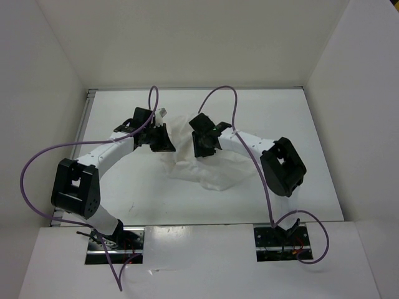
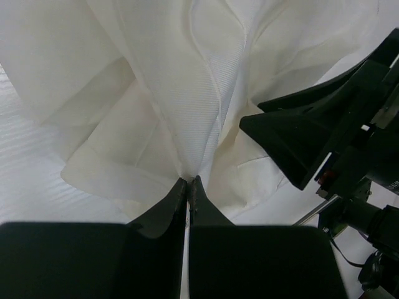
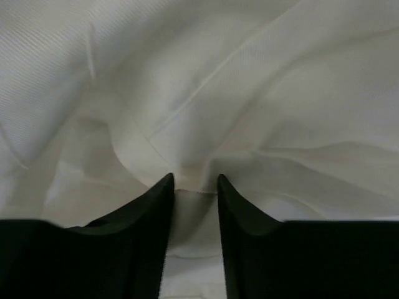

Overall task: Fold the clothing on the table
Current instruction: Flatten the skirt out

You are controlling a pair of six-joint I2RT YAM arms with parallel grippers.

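White clothing (image 1: 215, 171), left hand (image 2: 188, 182) clenched on 1 fold, right hand (image 3: 194, 180) unclenched astride its hem

Clothing (image 1: 212, 171) on table (image 1: 293, 118), centre

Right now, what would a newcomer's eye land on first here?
First, the crumpled white clothing, bunched near the middle of the table with both grippers pressed into it. In the left wrist view, the left gripper is pinched shut on a fold that fans out from its tips. In the right wrist view, the right gripper straddles a hem, jaws apart on either side of it.
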